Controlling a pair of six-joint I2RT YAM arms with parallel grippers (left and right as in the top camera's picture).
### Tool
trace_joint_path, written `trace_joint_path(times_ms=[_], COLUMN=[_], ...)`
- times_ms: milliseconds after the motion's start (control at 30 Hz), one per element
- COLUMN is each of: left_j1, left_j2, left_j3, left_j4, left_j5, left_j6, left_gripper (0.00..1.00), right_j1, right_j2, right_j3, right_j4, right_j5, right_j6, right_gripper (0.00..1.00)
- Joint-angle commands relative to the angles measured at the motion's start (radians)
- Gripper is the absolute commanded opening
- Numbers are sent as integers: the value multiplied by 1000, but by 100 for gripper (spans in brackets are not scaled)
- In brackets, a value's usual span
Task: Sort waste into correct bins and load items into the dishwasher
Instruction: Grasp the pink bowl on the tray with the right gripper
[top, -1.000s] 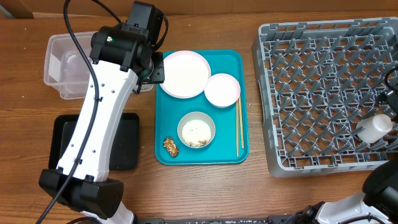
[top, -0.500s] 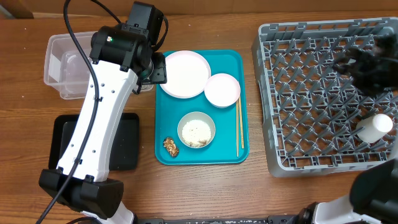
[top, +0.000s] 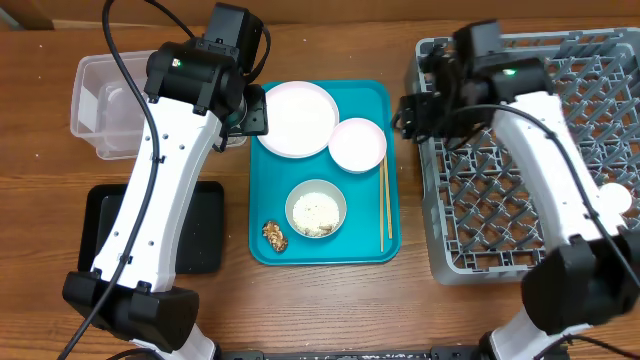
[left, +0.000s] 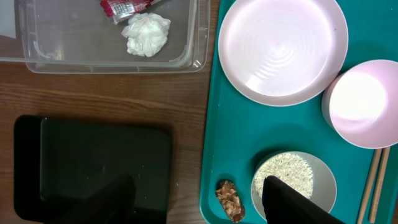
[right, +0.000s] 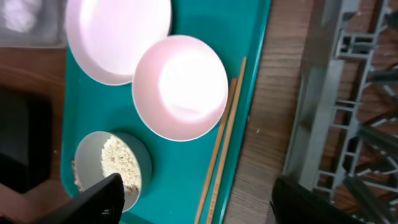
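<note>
The teal tray (top: 375, 100) holds a large pale pink plate (top: 297, 118), a smaller white bowl (top: 358, 144), a bowl of white rice (top: 316, 209), a brown food lump (top: 275, 235) and wooden chopsticks (top: 384, 205). The clear tub (top: 100, 105) holds a red wrapper (left: 124, 7) and a white tissue (left: 147, 33). A white cup (top: 612, 200) lies in the grey rack (top: 530, 150). My left gripper (top: 252, 112) is open and empty between the tub and the tray. My right gripper (top: 412, 112) is open and empty, high above the chopsticks (right: 224, 137) at the rack's left edge.
The black tray (top: 205, 230) lies in front of the tub, partly under my left arm. A strip of bare wood (right: 273, 124) separates the teal tray from the rack. The rack's upright pegs fill the right side.
My right arm has swung from the rack's right edge across to its left edge, over the tray's right side. The left arm and the dishes have not moved.
</note>
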Motion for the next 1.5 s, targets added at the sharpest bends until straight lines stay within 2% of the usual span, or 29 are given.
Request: trace_joint_path(times_ms=[0, 167, 400, 500, 633, 833, 933, 1167, 1267, 1333, 1467], left_j1=[-2, -2, -2, -2, -2, -2, -2, -2, -2, -2, -2], left_j2=[-17, -17, -17, -17, -17, -17, -17, -17, -17, -17, -17], left_j3=[12, 12, 12, 12, 12, 12, 12, 12, 12, 12, 12], left_j4=[-3, -2, -2, -2, -2, -2, -2, -3, -3, -3, -3], left_j5=[1, 1, 1, 1, 1, 1, 1, 1, 1, 2, 2], left_j6=[-21, -21, -21, -21, -21, -21, -21, -21, -21, -21, -21], left_gripper=[68, 68, 68, 68, 68, 68, 67, 67, 67, 67, 67], right_j1=[26, 42, 68, 74, 74, 74, 84, 100, 102, 102, 89], right_j2=[48, 116, 224, 267, 301, 326, 337, 337, 337, 337, 318], right_j3=[19, 19, 19, 19, 19, 19, 19, 17, 5, 2, 30], right_j4=[8, 19, 40, 57, 64, 79, 84, 86, 94, 97, 61], right_j5=[46, 46, 47, 47, 90, 90, 90, 91, 92, 91, 92], right_j6=[45, 98, 104, 104, 156, 156, 156, 156, 180, 183, 178], right_gripper=[71, 63, 62, 54, 49, 44, 34, 24, 14, 4, 4])
